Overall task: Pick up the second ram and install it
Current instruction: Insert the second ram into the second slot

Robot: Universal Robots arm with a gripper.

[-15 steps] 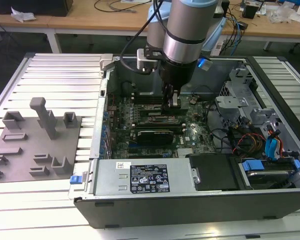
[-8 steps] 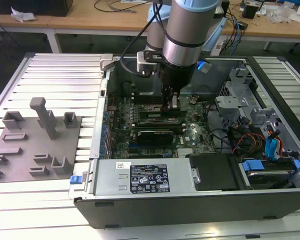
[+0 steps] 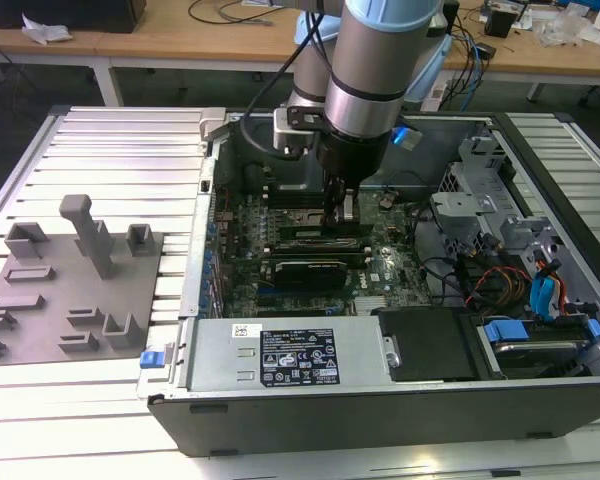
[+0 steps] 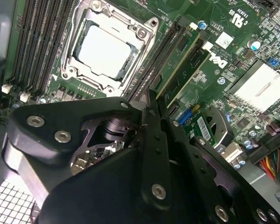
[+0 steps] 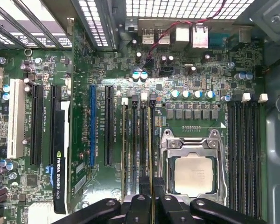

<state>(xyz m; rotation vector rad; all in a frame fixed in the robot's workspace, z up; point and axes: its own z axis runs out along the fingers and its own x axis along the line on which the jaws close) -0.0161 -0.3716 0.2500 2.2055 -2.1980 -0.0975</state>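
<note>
**Arm down in the case, stick between its fingers at the memory slots**

From where I stand, the biggest thing is the open computer case (image 3: 540, 150) on the slatted bench, the arm plunged straight into it. Beside it, on the exterior view's left, lies a grey fixture tray (image 3: 70, 290) with upright pegs. Inside the case the motherboard (image 5: 84, 74) lies flat, its CPU socket (image 5: 192, 172) in a metal frame with a bare silver chip.

The gripper (image 5: 150, 201) sits low over the bank of slots just beside the socket. Its 2 fingers are pinched on the top edge of the second ram (image 5: 150, 154), a thin green stick standing on edge in line with a slot. Whether it is fully seated I cannot tell from here; the black fingers hide its near end.

I judge the stick light and stiff but fragile: it should resist bending little, and its chips and contact edge would not like pressure. The long top edge near its middle, where the fingers are, looks the right hold, so that force goes straight down.

As for print, there are white markings on the board, a sticker on the power supply (image 3: 290, 360), and lettering on the black graphics card (image 5: 59, 154); I leave them unread.
</note>
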